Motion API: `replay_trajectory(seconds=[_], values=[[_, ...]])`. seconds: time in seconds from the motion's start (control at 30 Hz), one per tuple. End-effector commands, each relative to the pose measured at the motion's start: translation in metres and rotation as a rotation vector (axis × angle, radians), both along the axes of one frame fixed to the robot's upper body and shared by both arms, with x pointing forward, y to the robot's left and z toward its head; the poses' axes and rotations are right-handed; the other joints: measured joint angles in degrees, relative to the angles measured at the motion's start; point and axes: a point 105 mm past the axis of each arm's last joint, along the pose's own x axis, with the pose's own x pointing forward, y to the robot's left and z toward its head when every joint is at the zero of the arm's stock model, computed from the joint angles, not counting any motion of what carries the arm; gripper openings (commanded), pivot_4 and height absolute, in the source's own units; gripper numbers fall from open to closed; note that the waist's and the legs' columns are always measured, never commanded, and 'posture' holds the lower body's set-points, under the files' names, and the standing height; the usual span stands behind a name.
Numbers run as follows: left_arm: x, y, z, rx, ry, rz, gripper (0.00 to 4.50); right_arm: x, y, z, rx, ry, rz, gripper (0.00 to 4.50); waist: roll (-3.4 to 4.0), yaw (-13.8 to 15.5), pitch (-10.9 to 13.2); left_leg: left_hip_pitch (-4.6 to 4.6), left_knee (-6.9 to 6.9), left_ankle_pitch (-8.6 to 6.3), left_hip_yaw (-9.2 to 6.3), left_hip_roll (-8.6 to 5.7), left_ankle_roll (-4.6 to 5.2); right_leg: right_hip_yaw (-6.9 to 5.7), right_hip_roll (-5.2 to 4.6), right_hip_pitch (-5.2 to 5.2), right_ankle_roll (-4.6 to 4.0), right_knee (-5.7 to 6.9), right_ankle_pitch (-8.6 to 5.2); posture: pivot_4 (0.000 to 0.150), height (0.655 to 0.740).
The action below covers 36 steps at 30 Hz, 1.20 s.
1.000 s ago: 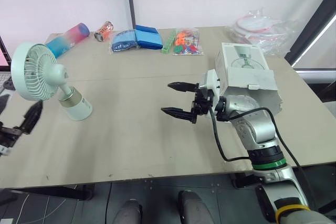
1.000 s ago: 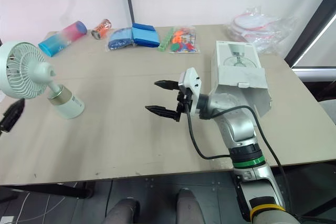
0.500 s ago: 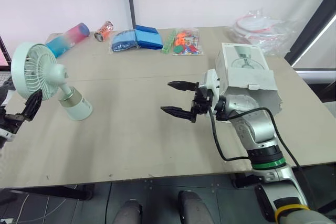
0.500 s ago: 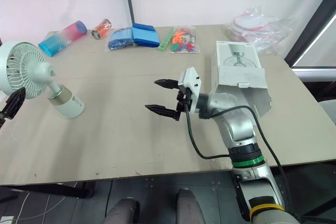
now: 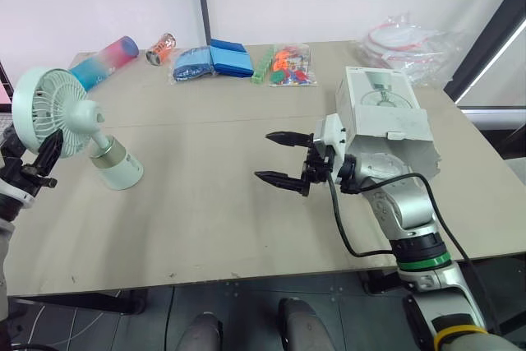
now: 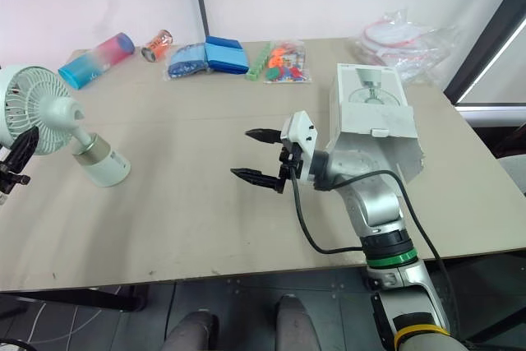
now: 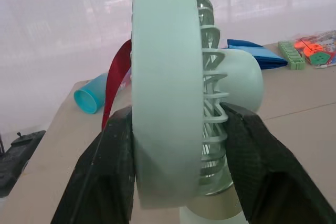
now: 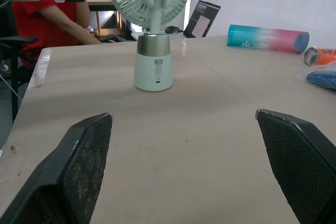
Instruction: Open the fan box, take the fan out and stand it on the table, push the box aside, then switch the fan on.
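fan (image 5: 53, 113) up, box (image 5: 386, 113) aside, right gripper (image 5: 263, 155) gaping wide and empty, left gripper (image 7: 178, 116) pinching the fan's head, so next it needs the switch, i reckon.

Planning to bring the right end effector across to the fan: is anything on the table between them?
Nothing: bare table runs from the right end effector to the fan, as the right wrist view shows.

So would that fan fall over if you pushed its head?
Probably tippy: the fan has a big head on a thin neck over a small base. It looks like light plastic, so a low push would likely just slide it.
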Motion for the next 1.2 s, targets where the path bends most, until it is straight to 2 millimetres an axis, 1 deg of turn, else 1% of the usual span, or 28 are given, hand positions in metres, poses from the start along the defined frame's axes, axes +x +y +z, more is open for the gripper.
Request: replay_trajectory(seconds=[0.03,0.1,0.27,0.4,0.53,0.6,0.7,0.8,0.83,0.87,0.93,1.03,1.1,1.2], values=[[-0.002,-0.002,0.008,0.003,-0.039,-0.001,1.9,-0.004,0.003,0.013,0.002,-0.065,0.022,4.5,0.0,0.0,0.0,0.0,0.0,0.0,0.0,0.0,0.0,0.0,0.0,0.0,0.0,0.0,0.0,0.15,0.74],[-0.001,-0.004,0.009,-0.027,-0.051,-0.016,1.9,-0.004,0.003,0.013,-0.001,-0.066,0.023,4.5,0.0,0.0,0.0,0.0,0.0,0.0,0.0,0.0,0.0,0.0,0.0,0.0,0.0,0.0,0.0,0.15,0.74],[-0.001,-0.022,0.016,-0.151,-0.079,-0.113,1.9,-0.003,0.006,0.013,-0.002,-0.072,0.023,4.5,-0.01,0.0,0.0,-0.02,0.02,0.01,0.0,0.0,-0.01,0.0,0.0,0.01,0.02,0.0,0.01,0.15,0.74],[0.0,-0.028,0.019,-0.224,-0.088,-0.137,1.9,-0.002,0.008,0.012,-0.006,-0.075,0.023,4.5,-0.03,0.1,0.0,-0.06,0.03,0.01,-0.05,0.0,-0.02,0.0,0.0,0.0,0.03,0.0,0.02,0.15,0.74],[-0.001,-0.034,0.034,-0.24,-0.135,-0.175,1.9,-0.002,0.009,0.011,-0.005,-0.079,0.022,4.5,-0.1,0.0,0.1,-0.07,0.03,0.01,-0.05,0.0,-0.02,0.0,0.0,-0.01,0.04,0.0,0.03,0.15,0.74],[0.001,-0.041,0.041,-0.228,-0.144,-0.201,1.9,-0.001,0.01,0.013,0.0,-0.08,0.015,4.5,-0.12,0.0,0.1,-0.08,0.03,0.01,-0.04,0.0,-0.03,0.0,0.0,-0.03,0.03,0.0,0.03,0.15,0.74],[0.004,-0.066,0.053,-0.189,-0.155,-0.289,1.9,0.006,0.015,0.021,0.02,-0.071,-0.024,4.5,-0.18,0.0,0.1,-0.11,0.03,0.02,-0.05,-0.01,-0.06,0.0,0.0,-0.07,0.03,0.0,0.03,0.15,0.74],[0.009,-0.087,0.059,-0.155,-0.156,-0.351,1.9,0.014,0.023,0.032,0.03,-0.071,-0.064,4.5,-0.18,0.0,0.1,-0.14,0.03,0.06,-0.05,-0.01,-0.13,0.0,0.0,-0.1,0.02,0.0,0.05,0.15,0.74],[0.01,-0.091,0.06,-0.154,-0.157,-0.364,1.9,0.016,0.025,0.034,0.029,-0.071,-0.074,4.5,-0.18,0.0,0.1,-0.15,0.03,0.07,-0.05,-0.01,-0.14,0.0,0.0,-0.1,0.01,0.0,0.05,0.15,0.74],[0.014,-0.101,0.059,-0.146,-0.143,-0.387,1.9,0.018,0.029,0.036,0.017,-0.078,-0.091,4.5,-0.18,0.0,0.1,-0.15,0.03,0.07,-0.05,-0.01,-0.15,0.0,0.0,-0.11,0.01,0.0,0.05,0.15,0.74],[0.019,-0.115,0.057,-0.131,-0.128,-0.421,1.9,0.022,0.034,0.038,-0.004,-0.089,-0.116,4.5,-0.18,0.0,0.1,-0.15,0.02,0.07,-0.05,-0.01,-0.15,0.0,0.0,-0.12,0.01,0.0,0.05,0.15,0.74],[0.025,-0.145,0.055,-0.134,-0.108,-0.501,1.9,0.032,0.044,0.044,-0.023,-0.094,-0.179,4.5,-0.18,0.0,0.1,-0.17,0.02,0.07,-0.05,-0.01,-0.15,0.0,0.0,-0.15,0.0,0.0,0.06,0.15,0.74],[0.027,-0.156,0.055,-0.131,-0.103,-0.523,1.9,0.038,0.047,0.046,-0.019,-0.08,-0.218,4.5,-0.18,0.0,0.1,-0.2,0.02,0.15,-0.05,-0.01,-0.29,0.0,0.0,-0.2,-0.02,0.01,0.09,0.15,0.74],[0.027,-0.167,0.058,-0.12,-0.114,-0.545,1.9,0.043,0.051,0.046,-0.009,-0.052,-0.256,4.5,-0.18,-0.1,0.1,-0.35,0.02,0.23,-0.05,-0.01,-0.44,0.0,0.0,-0.39,-0.04,0.02,0.15,0.15,0.74]])
